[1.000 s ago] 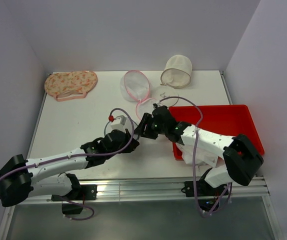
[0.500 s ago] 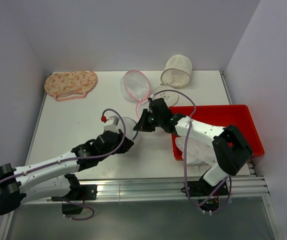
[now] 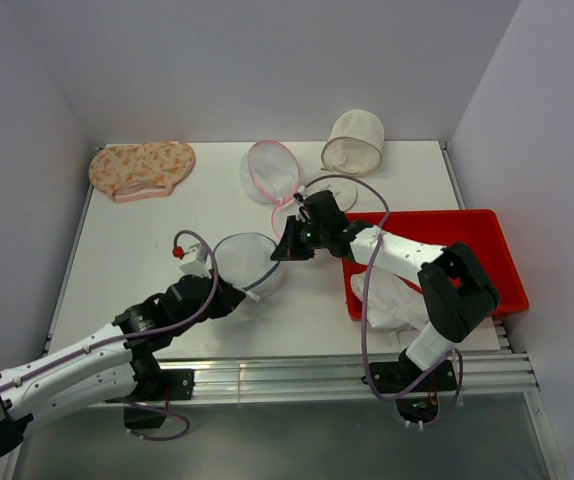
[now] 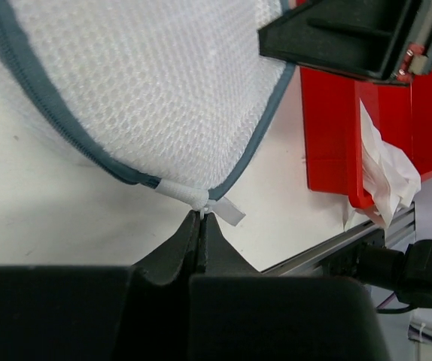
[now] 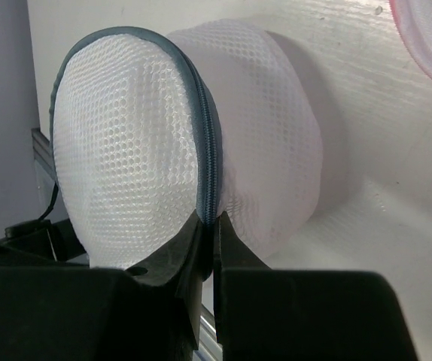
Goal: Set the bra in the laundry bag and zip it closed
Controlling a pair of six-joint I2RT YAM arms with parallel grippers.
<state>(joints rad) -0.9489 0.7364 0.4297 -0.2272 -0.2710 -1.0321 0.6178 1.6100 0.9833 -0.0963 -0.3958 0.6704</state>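
Round white mesh laundry bag [image 3: 247, 262] with blue-grey zipper rim stands centre on the white table [image 3: 147, 240], left of the red plastic tray [image 3: 467, 235]. Its 2 domes meet along the rim, and the zip teeth are closed where visible. Left gripper [image 4: 201, 216] is pinched tight on the white pull tab [image 4: 227, 213] at the bag's near edge. Right gripper [image 5: 210, 220] is clamped on the rim at the bag's right side. Through the mesh the bra cannot be made out. Crumpled white fabric [image 3: 392, 300] lies in the tray's near end.

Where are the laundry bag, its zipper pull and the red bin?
laundry bag [image 3: 249, 258], top external view, on the white mesh dome.
zipper pull [image 4: 199, 198], left wrist view, on the white tab at the blue-grey rim.
red bin [image 3: 472, 240], top external view, on its bare floor.
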